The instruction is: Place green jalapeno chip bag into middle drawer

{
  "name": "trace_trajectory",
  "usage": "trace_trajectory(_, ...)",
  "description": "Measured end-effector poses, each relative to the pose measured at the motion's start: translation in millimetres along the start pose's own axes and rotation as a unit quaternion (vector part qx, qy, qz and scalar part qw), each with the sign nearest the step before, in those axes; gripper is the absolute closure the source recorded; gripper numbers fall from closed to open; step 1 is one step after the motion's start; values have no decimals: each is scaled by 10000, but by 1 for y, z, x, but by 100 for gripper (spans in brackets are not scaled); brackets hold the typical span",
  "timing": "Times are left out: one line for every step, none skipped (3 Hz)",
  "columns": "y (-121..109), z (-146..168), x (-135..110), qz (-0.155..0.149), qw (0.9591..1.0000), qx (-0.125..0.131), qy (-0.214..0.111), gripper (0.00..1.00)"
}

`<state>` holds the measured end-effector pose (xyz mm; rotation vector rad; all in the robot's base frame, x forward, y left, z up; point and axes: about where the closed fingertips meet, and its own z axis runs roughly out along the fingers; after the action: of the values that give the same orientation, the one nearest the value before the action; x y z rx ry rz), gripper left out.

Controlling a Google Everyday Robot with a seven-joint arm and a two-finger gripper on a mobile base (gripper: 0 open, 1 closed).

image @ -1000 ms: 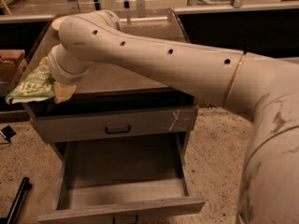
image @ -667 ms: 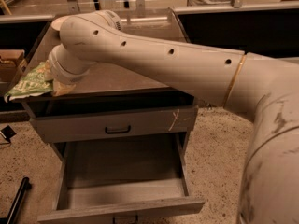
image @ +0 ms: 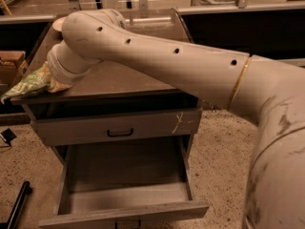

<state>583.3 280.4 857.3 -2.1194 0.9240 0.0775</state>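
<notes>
The green jalapeno chip bag [image: 25, 85] is a crinkly light-green bag sticking out past the left edge of the cabinet top [image: 128, 78]. My gripper [image: 53, 83] is at the end of the white wrist, shut on the bag's right end; the wrist hides most of it. The middle drawer [image: 125, 215] is the deep grey drawer pulled open low at the front, below and to the right of the bag. Nothing shows inside it.
The shallower drawer with a black handle [image: 120, 133] and a pale scratch sits shut above the open one. A cardboard box [image: 9, 65] stands at the far left. A black bar [image: 17, 207] lies on the speckled floor. My arm spans the cabinet top.
The gripper and the bag have moved a little to the left, so more of the bag is past the cabinet's left edge. The drawers have not moved.
</notes>
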Motion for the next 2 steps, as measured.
trace_trajectory(-13,-20,-36,-128,9943,-57,-1060,100)
trace_trajectory(-3,-69,-91,-565,9705,-270,-2327,100)
